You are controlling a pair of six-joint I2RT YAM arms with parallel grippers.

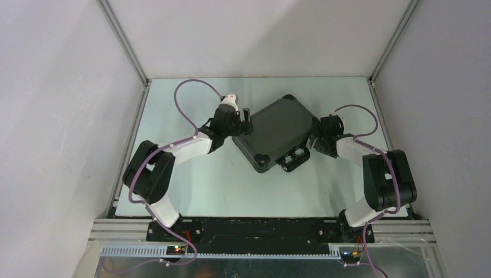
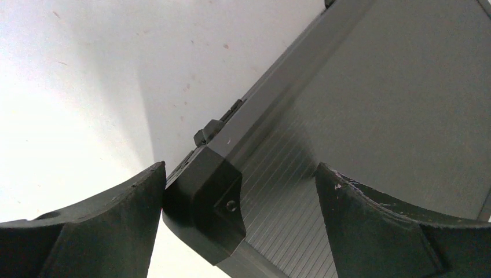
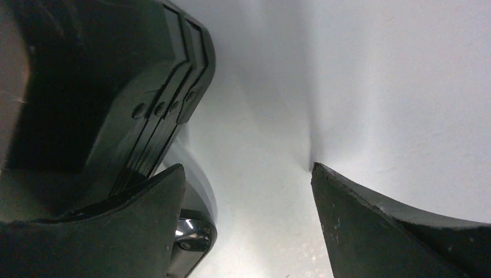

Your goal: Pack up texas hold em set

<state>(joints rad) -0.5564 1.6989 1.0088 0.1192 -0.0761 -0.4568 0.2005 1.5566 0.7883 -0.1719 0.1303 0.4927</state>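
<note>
Bench: a pale, smooth bench between white walls, carrying the case at its middle, toward the far side.
Briefcase: a small black hard briefcase with a ribbed lid lies flat, shut and turned diagonally between the two arms. No chips, cards or discs show outside it.
Left tool: the left tool gapes wide astride the case's left corner, one finger just beside the corner and the other above the lid. It grips nothing.
Right tool: the right tool is spread wide at the case's right end, with one finger low by the rim and the other over bare bench. It grips nothing.
Handle: a black carry handle on the near-right edge, free of both tools.
Corner guard: a moulded black cap.
Risk: a push from one side alone would likely spin the case on the slick bench. A pinch on the rounded guard could slip off. Whether the latches are fastened cannot be told, so a lift might spill the contents.
</note>
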